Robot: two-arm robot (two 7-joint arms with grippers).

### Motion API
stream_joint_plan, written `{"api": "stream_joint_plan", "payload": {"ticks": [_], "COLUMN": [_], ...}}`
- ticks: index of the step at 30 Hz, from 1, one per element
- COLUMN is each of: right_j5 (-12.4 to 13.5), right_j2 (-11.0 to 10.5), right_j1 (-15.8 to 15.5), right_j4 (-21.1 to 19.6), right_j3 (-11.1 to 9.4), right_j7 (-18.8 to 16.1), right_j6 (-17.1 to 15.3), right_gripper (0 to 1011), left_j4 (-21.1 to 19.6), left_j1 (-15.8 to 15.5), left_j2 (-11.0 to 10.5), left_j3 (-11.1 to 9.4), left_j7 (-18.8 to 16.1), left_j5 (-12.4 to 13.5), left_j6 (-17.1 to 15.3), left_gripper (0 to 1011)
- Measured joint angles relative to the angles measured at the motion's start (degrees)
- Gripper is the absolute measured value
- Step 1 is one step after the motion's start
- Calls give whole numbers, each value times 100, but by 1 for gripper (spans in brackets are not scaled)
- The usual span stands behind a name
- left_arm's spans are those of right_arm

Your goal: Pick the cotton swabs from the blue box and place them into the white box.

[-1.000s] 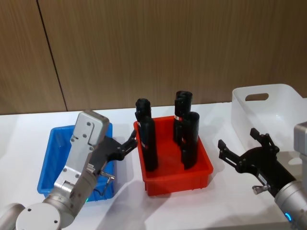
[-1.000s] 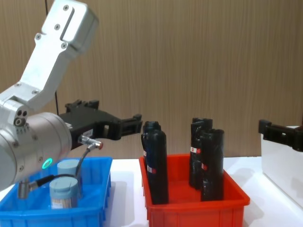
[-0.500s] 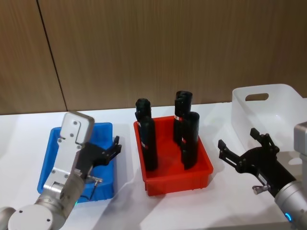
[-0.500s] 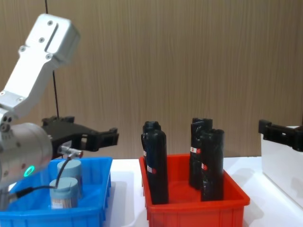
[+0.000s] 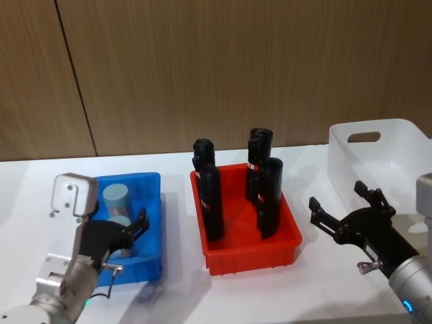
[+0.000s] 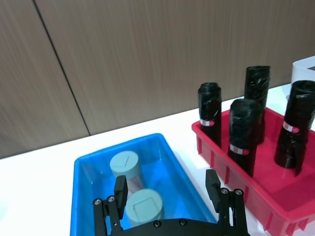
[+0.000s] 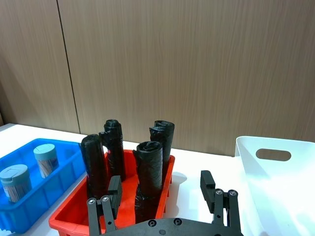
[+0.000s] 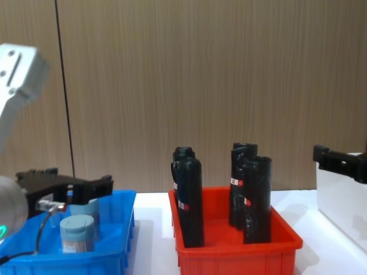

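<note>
Two cotton swabs containers with grey-blue lids stand in the blue box (image 5: 154, 229), a far one (image 5: 116, 197) and a near one (image 6: 143, 206). They also show in the chest view as the near cotton swabs (image 8: 77, 232) in the blue box (image 8: 109, 258). My left gripper (image 6: 166, 182) is open and hovers over the front part of the blue box, its fingers spread to either side of the near container, just above it. My right gripper (image 5: 335, 196) is open and empty, low over the table beside the white box (image 5: 378, 145).
A red bin (image 5: 287, 233) with four tall black rolls (image 5: 210, 199) stands between the blue box and the white box. The table's front strip (image 5: 270, 297) is bare white surface. A wooden wall closes the back.
My left gripper has pulled back leftward from the red bin's edge and dropped over the blue box, uncovering the swab containers in the head view. The right arm has not moved.
</note>
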State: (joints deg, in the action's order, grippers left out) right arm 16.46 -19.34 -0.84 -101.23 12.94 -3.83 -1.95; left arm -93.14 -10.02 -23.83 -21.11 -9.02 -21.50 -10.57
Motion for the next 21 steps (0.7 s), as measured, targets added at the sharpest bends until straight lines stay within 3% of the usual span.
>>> {"api": "stream_joint_plan", "payload": {"ticks": [10, 21], "right_j5": [0, 0], "right_j2": [0, 0], "right_j1": [0, 0], "right_j4": [0, 0], "right_j3": [0, 0], "right_j7": [0, 0], "right_j6": [0, 0], "right_gripper": [1002, 1002], "left_j4": [340, 803], "left_j1": [74, -84], "left_j2": [-106, -122], "left_j3": [172, 311], "left_j7": [247, 693], "left_j5": [-459, -695], "left_j6": [203, 285], "left_gripper": [1003, 1003]}}
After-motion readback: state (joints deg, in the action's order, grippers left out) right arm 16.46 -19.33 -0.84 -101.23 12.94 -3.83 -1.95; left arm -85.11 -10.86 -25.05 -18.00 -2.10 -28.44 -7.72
